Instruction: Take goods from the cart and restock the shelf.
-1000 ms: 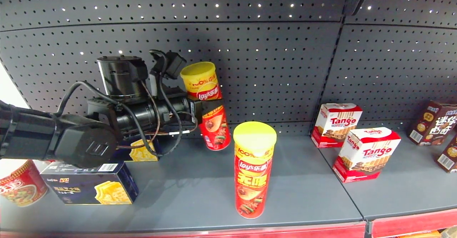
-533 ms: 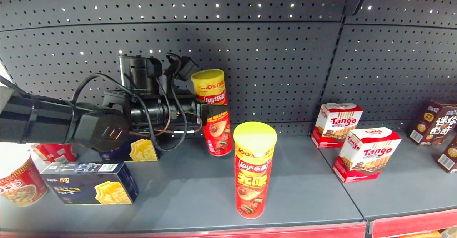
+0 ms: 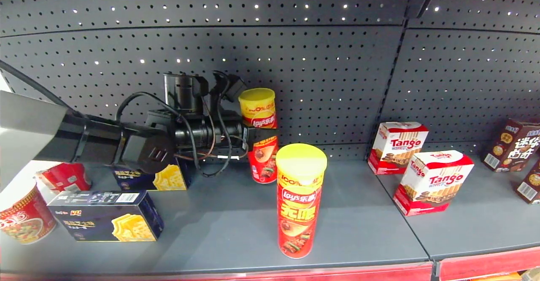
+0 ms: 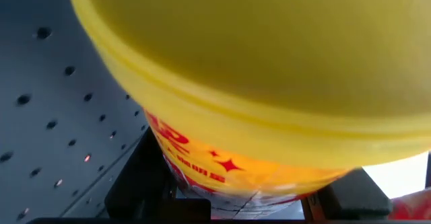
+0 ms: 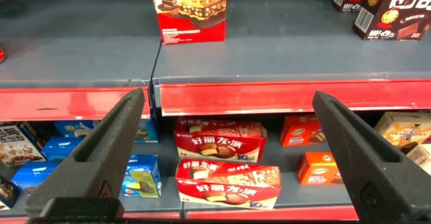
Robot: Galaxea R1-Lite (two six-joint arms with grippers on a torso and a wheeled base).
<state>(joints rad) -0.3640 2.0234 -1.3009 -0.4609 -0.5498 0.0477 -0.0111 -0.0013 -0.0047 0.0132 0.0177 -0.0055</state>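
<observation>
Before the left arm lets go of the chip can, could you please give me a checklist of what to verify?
1. Grip: the left gripper is shut around the middle of the held can. Ok.
2. Base contact: the held can's bottom sits at the level of the shelf, but actual contact is not visible. Cannot tell.
3. Posture: the held can looks close to upright in the head view. Ok.
4. Neighbour: the front can stands nearer the shelf edge, apart from the held can. Ok.
5. Back clearance: the gap to the pegboard is hidden. Cannot tell.
6. Right gripper: open and empty. Ok.
</observation>
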